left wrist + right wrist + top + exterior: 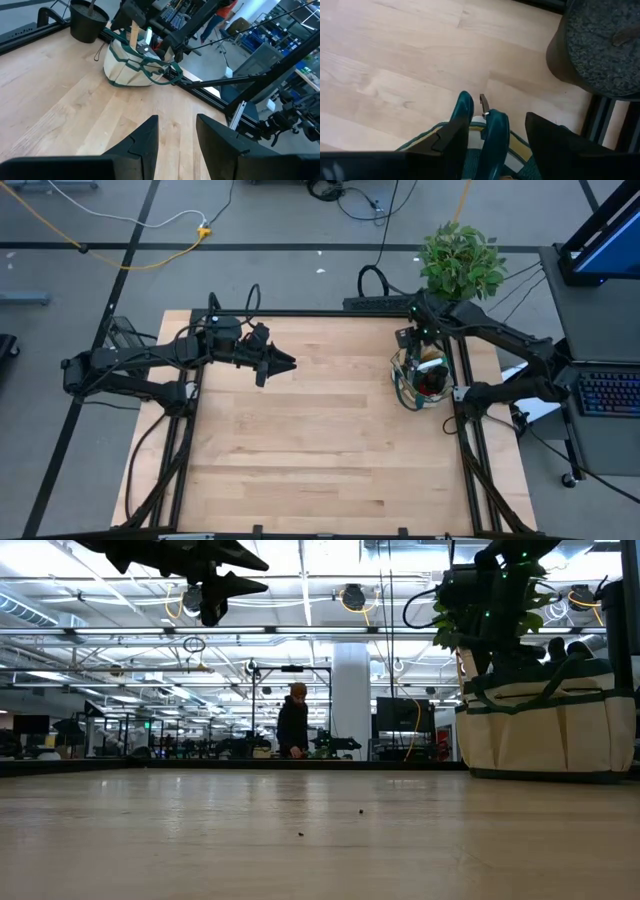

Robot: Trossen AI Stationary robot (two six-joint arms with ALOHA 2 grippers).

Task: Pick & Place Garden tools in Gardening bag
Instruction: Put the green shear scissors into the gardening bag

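Note:
The beige gardening bag (pixel 405 392) with green trim stands at the table's far right; it also shows in the low view (pixel 545 730) and the left wrist view (pixel 131 65). Tools stick up out of it. My right gripper (pixel 495 122) is open, pointing down just above the bag, its fingers on either side of a pair of teal handles (pixel 492 130) that rise from the bag. My left gripper (pixel 177 132) is open and empty, high above the table's far left part (pixel 280 363). My right gripper has one finger (pixel 452 140) right beside the teal handles; I cannot tell whether it touches them. A gap shows between the handles and the other finger (pixel 550 142). The fingers come from above, pointing down.
A black pot (pixel 600 45) with a leafy plant (pixel 460 260) stands just beyond the bag at the far right corner. A black frame rail (pixel 465 430) runs along the table's right edge. Bare wood (pixel 320 450) lies across the middle and near part. A person (pixel 293 720) stands far behind.

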